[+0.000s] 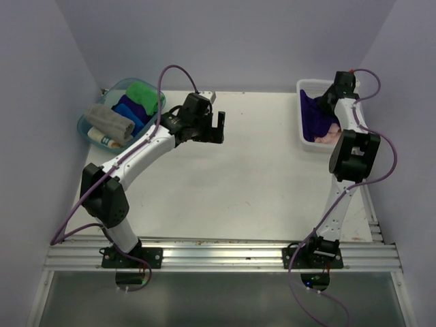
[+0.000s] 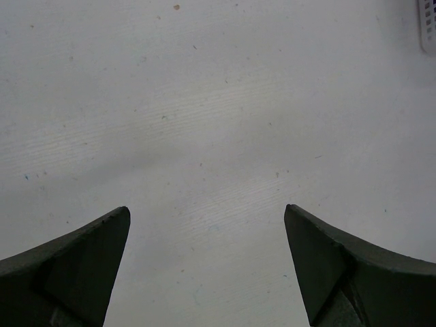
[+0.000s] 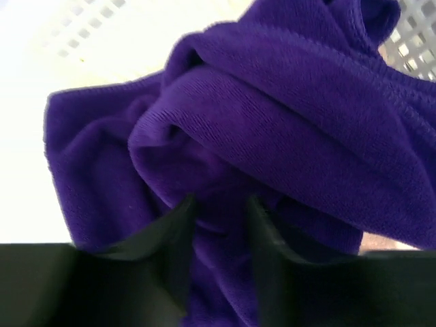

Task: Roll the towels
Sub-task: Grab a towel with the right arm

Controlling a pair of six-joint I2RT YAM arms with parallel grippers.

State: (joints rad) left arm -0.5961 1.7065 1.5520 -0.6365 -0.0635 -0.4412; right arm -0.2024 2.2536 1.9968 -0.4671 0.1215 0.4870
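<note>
- The purple towel [image 3: 272, 136] lies bunched in the white basket [image 1: 300, 129] at the table's [image 1: 259, 170] far right corner, with 1 pink towel [image 1: 330, 136] beside it.
- Your right gripper [image 3: 219, 204] is narrow, and its fingers [image 3: 174, 245] are still closing over the purple towel.
- Your left gripper [image 2: 208, 266] hangs wide apart over bare table and holds nothing.
- The grey towel [image 1: 109, 121] lies rolled in the tub [image 1: 83, 128] at far left.
</note>
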